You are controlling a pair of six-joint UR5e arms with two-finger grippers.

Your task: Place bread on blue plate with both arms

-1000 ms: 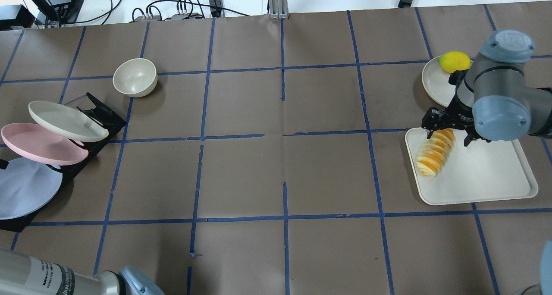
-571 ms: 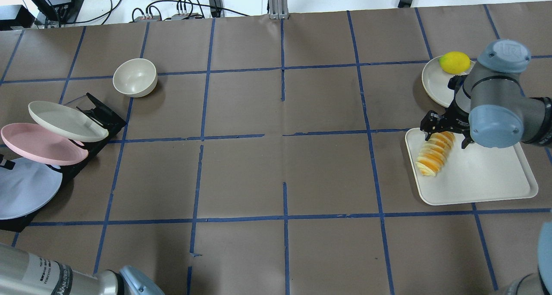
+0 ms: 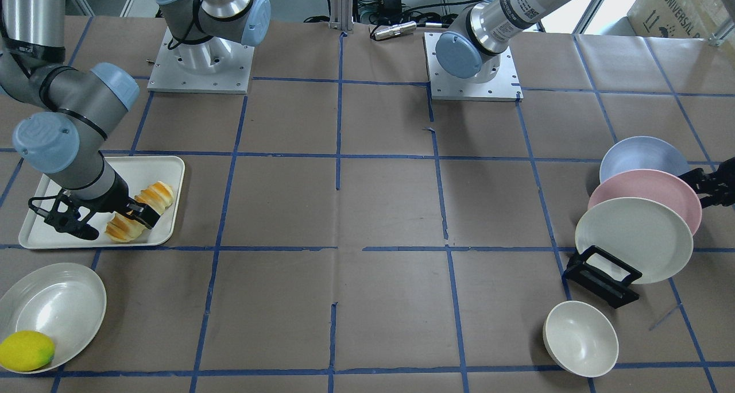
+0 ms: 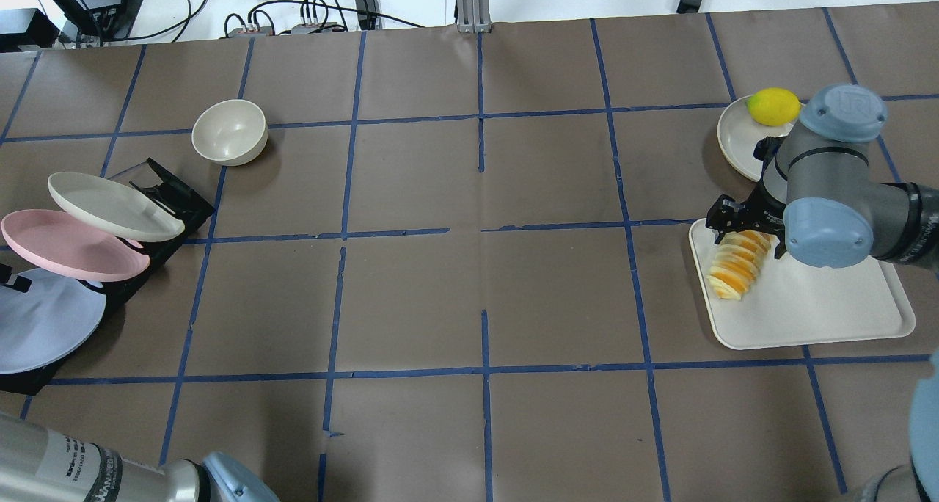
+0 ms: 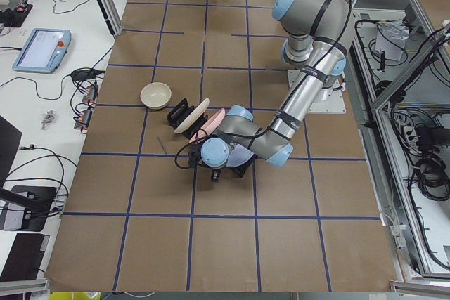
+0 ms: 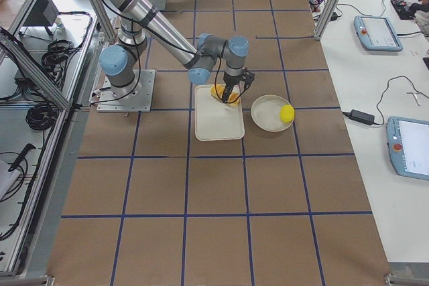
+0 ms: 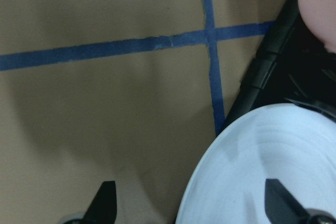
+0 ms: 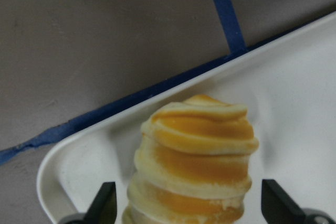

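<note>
Your left arm reaches low to the black rack (image 4: 176, 197). The left claw (image 7: 191, 205) is spread wide, with the rim of the blue plate (image 7: 262, 177) between its fingers. The plate leans in the rack's nearest slot, and the overhead view cuts off most of that arm. Farther out, your right arm bends down over the tray (image 4: 821, 304). The right claw (image 8: 191, 203) is spread astride the bread (image 8: 194, 150) lying there. You can't make out whether the pads touch it.
</note>
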